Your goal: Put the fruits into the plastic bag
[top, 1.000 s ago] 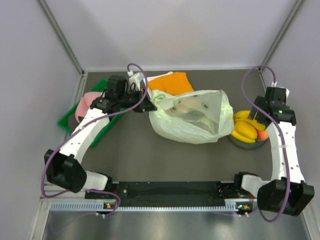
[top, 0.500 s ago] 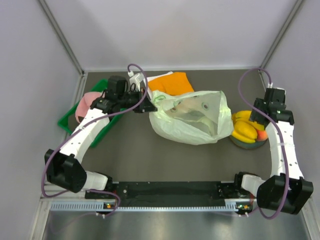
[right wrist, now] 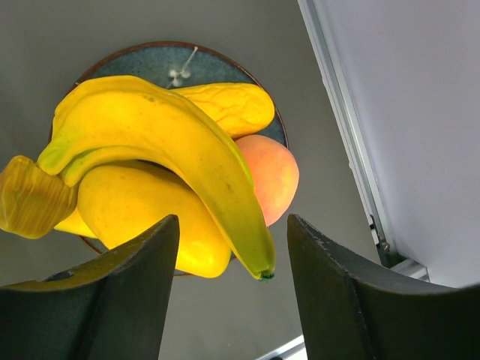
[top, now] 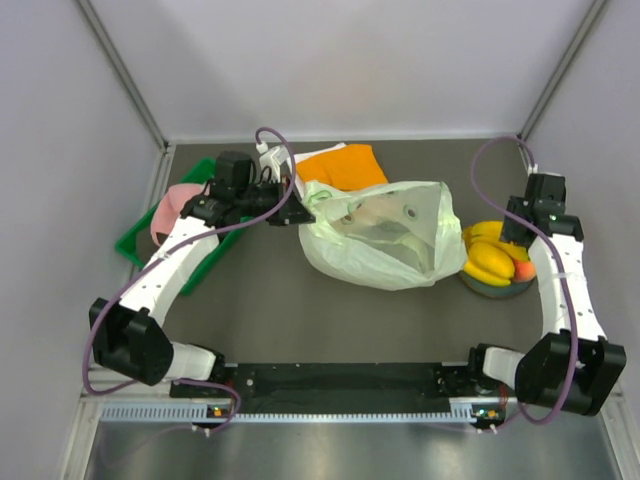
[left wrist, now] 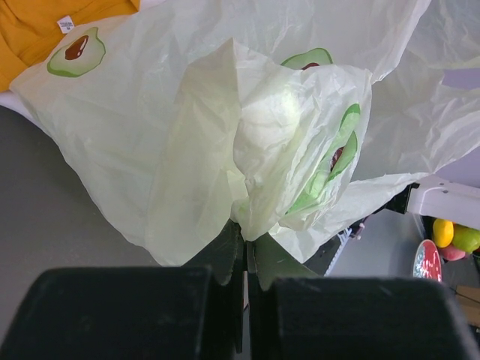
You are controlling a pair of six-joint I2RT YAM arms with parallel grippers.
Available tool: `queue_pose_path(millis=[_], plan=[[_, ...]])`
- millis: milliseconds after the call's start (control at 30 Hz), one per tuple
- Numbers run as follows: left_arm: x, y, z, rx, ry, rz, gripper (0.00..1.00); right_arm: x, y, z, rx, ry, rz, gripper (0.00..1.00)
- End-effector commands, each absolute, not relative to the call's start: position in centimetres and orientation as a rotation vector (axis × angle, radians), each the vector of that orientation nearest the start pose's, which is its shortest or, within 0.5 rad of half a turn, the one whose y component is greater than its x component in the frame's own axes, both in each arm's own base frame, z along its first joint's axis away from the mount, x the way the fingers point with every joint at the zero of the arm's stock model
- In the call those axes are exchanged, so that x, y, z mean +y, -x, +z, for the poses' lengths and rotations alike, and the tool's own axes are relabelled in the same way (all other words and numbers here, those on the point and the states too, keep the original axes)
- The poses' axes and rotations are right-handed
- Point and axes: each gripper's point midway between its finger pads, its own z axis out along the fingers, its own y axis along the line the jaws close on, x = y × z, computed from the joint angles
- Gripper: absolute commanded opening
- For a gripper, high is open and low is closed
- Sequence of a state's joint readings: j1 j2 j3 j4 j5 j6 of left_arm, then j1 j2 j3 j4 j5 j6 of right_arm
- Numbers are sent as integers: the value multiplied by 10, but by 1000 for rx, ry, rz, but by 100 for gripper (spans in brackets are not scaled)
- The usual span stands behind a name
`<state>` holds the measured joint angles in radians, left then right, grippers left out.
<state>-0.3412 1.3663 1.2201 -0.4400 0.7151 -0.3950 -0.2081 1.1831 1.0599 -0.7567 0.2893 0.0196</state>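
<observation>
The yellow bananas lie on a round blue-grey plate at the right, with a peach and another yellow fruit. My right gripper is open just above them. In the right wrist view its fingers straddle the tip of the top banana without touching it. The pale green plastic bag lies in the middle with its mouth open. My left gripper is shut on a bunched fold of the bag's left edge.
An orange cloth lies behind the bag. A green tray holding a pink object sits at the left, under my left arm. The right wall rail runs close beside the plate.
My right wrist has shifted slightly toward the back over the plate. The left arm and the bag have not moved.
</observation>
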Motion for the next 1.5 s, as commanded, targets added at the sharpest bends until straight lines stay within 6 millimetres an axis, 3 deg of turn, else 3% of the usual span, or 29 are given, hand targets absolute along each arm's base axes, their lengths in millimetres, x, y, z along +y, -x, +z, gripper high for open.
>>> queue_pose_path(millis=[0,200,400,900,1467], plan=[[-242,-300,259,2156,-399,-1206,0,-117,-280,178,2376,-415,-459,59],[-242,-299,259,2156,-398,-1205,0,-125,-280,172,2403,-402,-524,53],[-242,-300,258,2157,-400,-1201,0,-125,-283,170,2407,-393,-517,52],[-241,-300,255,2167,-395,-1199,0,-122,-284,166,2432,-370,-496,36],[-242,-300,253,2167,-392,-1207,0,-126,-277,185,2370,-379,-535,26]])
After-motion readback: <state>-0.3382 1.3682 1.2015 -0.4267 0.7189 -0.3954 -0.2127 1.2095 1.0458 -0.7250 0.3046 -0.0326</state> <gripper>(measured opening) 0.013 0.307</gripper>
